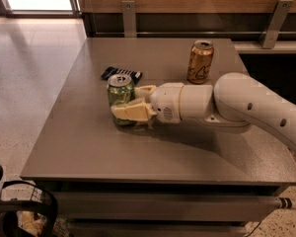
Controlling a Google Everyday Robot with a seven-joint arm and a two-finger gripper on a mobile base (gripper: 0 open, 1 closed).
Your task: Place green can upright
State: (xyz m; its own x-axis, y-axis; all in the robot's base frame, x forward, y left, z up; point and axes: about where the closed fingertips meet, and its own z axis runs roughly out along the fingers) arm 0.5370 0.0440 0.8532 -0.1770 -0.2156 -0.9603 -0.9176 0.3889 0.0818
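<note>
Hand [133, 101] clamped on green can [119, 90], upright on table [89, 147]; orange-gold can [200, 62] well apart.

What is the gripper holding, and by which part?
The green-and-white aluminium drink can, upright on the grey table, clasped by the gripper around its lower side wall.

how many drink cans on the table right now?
2. The green can stands upright left of centre, clasped by the gripper; the orange-gold can stands at the back right. The arm may hide more.
</note>
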